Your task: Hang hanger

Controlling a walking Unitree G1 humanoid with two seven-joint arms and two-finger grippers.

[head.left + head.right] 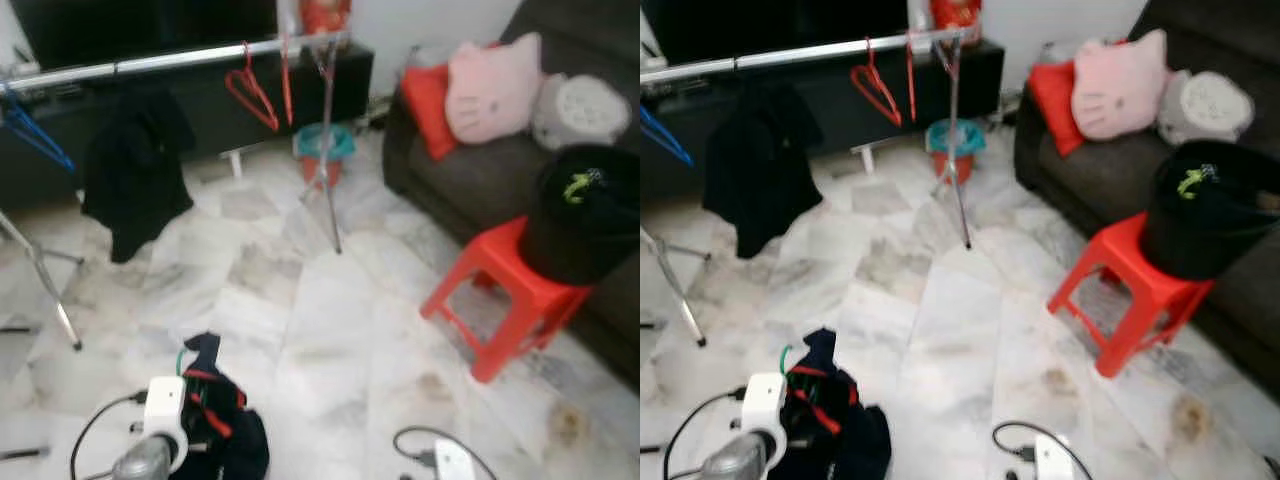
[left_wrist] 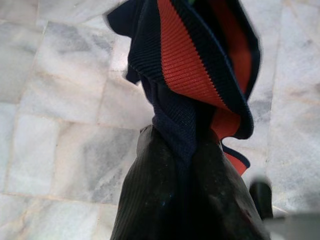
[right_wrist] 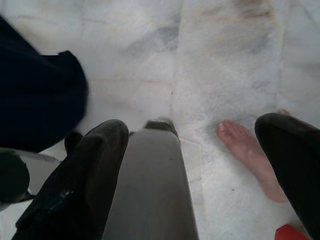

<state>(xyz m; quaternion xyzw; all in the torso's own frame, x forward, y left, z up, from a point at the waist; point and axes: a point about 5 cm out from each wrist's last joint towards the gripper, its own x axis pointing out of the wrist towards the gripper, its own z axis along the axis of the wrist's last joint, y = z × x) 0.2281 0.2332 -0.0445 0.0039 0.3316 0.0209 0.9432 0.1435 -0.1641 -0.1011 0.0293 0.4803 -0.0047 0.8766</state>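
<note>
Your left gripper (image 1: 205, 405) had its jaws clenched on the dark garment (image 1: 225, 425), hanger hook (image 1: 181, 358) protruding. The rail (image 1: 180, 58) ran crosswise, well beyond the garment; your right jaws were open.

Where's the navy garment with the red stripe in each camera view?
Left eye view: navy garment at the bottom left.
Right eye view: bottom left again.
Left wrist view: centre, close up, red stripe towards the camera.
Right wrist view: probably the dark mass at one edge.
Shared landmark: the white marble floor.
</note>
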